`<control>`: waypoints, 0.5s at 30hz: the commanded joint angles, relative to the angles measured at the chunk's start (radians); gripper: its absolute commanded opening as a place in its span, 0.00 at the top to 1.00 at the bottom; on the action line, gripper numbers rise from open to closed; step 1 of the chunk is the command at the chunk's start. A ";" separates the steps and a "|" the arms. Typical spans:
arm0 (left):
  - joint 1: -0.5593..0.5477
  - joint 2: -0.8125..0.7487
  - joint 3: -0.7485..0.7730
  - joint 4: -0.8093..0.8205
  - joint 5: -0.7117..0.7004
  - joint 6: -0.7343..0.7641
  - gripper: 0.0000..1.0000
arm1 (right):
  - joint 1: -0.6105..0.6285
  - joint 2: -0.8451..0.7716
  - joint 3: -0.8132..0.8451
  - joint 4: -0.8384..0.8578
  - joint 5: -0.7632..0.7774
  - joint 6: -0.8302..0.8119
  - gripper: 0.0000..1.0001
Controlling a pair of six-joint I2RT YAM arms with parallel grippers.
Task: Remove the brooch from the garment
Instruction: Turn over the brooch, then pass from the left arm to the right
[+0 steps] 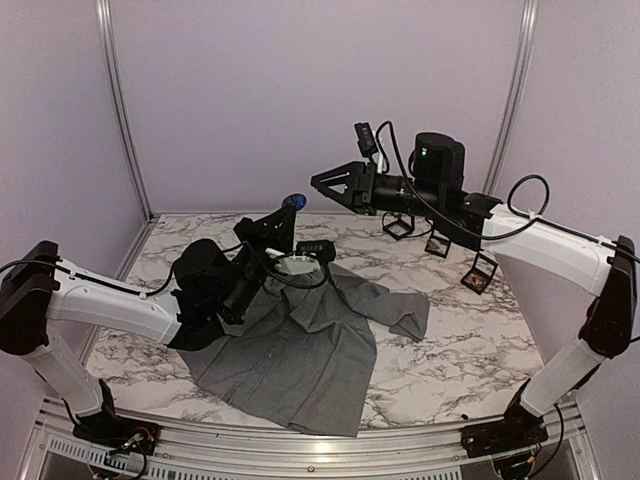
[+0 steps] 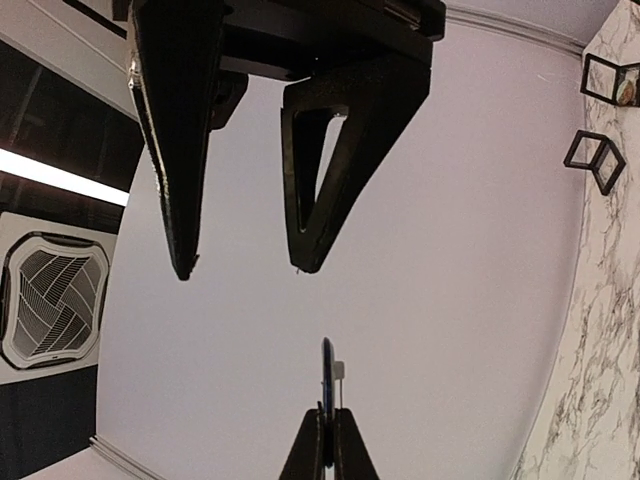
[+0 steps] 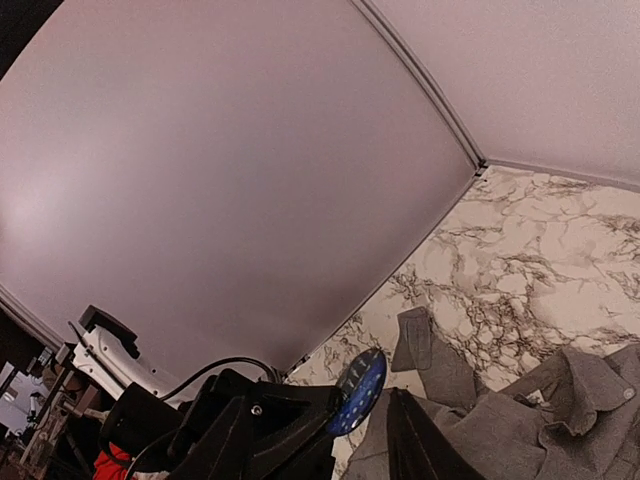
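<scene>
The grey shirt [image 1: 300, 350] lies spread on the marble table, below both grippers; it also shows in the right wrist view [image 3: 520, 430]. My left gripper [image 1: 286, 210] is raised above the shirt's collar and shut on the round blue brooch [image 1: 293, 201], which is clear of the cloth. In the left wrist view the brooch [image 2: 326, 365] stands edge-on out of my closed left gripper [image 2: 328, 412]. My right gripper [image 1: 318, 184] is open and empty in the air, just right of the brooch; its tips [image 2: 244, 270] hang close beyond it. The right wrist view shows the spotted blue brooch [image 3: 360, 390].
Three small black frame stands [image 1: 398, 227] [image 1: 437, 243] [image 1: 480, 272] sit on the table at the back right, under my right arm. Two of them show in the left wrist view [image 2: 595, 160]. Enclosure walls close the back and sides.
</scene>
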State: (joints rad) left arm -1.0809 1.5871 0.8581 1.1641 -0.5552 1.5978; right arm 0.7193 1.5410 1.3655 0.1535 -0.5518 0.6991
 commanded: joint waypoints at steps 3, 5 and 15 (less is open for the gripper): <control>-0.014 0.075 -0.019 0.293 -0.048 0.211 1.00 | -0.013 0.049 0.070 -0.112 -0.005 -0.036 0.58; -0.014 0.082 -0.019 0.294 -0.048 0.214 1.00 | -0.018 0.063 0.072 -0.096 -0.033 -0.019 0.60; -0.014 0.085 -0.024 0.293 -0.048 0.225 1.00 | -0.021 0.104 0.078 -0.067 -0.090 0.028 0.69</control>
State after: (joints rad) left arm -1.0889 1.6638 0.8455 1.2964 -0.5854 1.8046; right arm 0.7063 1.6283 1.4002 0.0734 -0.6033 0.6956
